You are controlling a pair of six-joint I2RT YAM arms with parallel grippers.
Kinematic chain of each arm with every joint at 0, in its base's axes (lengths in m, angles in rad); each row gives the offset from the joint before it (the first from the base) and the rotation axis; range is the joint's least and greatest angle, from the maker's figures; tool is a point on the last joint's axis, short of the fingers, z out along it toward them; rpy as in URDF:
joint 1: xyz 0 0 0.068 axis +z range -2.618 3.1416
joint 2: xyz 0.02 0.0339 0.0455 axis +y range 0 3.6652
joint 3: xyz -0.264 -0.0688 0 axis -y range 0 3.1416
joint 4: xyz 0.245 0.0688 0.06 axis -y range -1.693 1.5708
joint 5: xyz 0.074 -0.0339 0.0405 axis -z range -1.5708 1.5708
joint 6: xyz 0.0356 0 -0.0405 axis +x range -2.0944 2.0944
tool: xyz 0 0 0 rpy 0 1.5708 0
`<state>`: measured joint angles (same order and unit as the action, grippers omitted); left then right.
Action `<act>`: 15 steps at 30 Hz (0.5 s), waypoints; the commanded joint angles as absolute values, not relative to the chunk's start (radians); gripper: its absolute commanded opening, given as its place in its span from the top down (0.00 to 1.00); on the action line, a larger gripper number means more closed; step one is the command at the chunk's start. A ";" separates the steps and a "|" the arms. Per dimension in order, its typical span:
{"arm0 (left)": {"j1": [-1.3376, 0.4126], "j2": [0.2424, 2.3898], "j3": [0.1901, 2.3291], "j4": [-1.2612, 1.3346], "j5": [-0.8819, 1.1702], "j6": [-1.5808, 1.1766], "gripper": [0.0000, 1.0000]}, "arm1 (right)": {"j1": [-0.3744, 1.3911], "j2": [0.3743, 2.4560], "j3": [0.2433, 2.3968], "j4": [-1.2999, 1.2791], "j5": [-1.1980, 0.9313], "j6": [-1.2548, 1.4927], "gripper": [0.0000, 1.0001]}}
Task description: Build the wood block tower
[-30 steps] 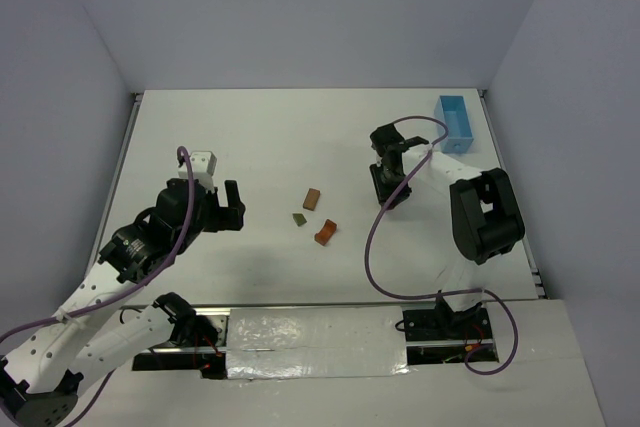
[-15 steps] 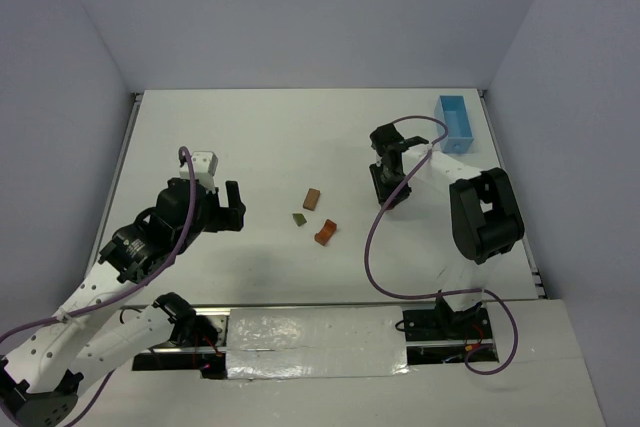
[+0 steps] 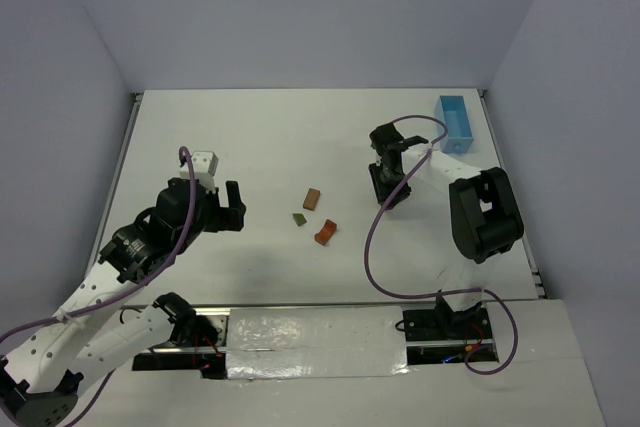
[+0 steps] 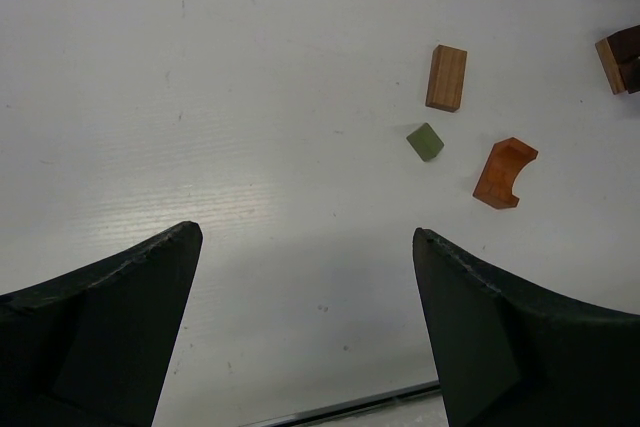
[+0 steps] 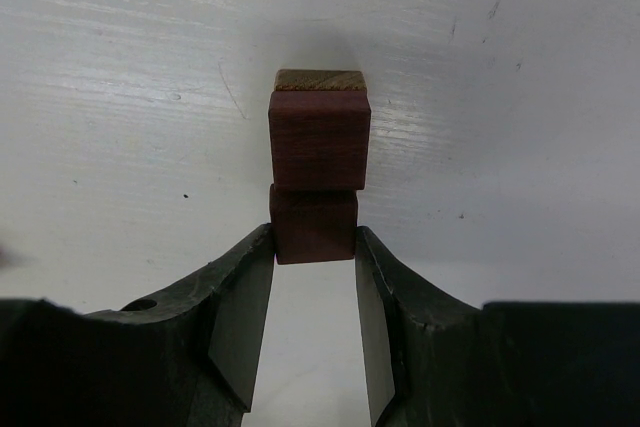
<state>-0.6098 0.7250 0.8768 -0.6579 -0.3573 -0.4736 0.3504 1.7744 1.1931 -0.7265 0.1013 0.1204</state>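
In the right wrist view a small stack stands on the white table: a dark brown block (image 5: 314, 225) nearest me, a second dark brown block (image 5: 319, 142) and an olive-tan block (image 5: 319, 79) behind it. My right gripper (image 5: 314, 239) has both fingertips pressed on the sides of the nearest brown block; in the top view it (image 3: 388, 187) hides the stack. My left gripper (image 4: 305, 247) is open and empty, left of three loose blocks: a tan block (image 4: 446, 77), an olive-green block (image 4: 425, 141) and an orange arch block (image 4: 504, 173). The stack's edge (image 4: 610, 64) shows at the far right.
A light blue tray (image 3: 454, 122) stands at the back right corner. The loose tan block (image 3: 312, 198), green block (image 3: 299, 218) and orange block (image 3: 325, 233) lie mid-table between the arms. The right arm's purple cable (image 3: 372, 237) loops over the table.
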 commanded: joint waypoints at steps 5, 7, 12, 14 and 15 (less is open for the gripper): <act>-0.612 0.727 0.874 -0.617 -0.345 -0.457 0.01 | 0.345 1.782 1.230 -0.723 0.114 0.109 0.58; -0.612 0.727 0.876 -0.615 -0.344 -0.457 0.01 | 0.345 1.781 1.230 -0.723 0.115 0.107 0.60; -0.612 0.727 0.874 -0.615 -0.344 -0.457 0.01 | 0.345 1.784 1.232 -0.721 0.120 0.107 0.61; -0.614 0.727 0.876 -0.615 -0.344 -0.457 0.00 | 0.345 1.787 1.236 -0.721 0.123 0.106 0.61; -0.612 0.727 0.874 -0.615 -0.344 -0.456 0.01 | 0.345 1.787 1.236 -0.721 0.124 0.106 0.61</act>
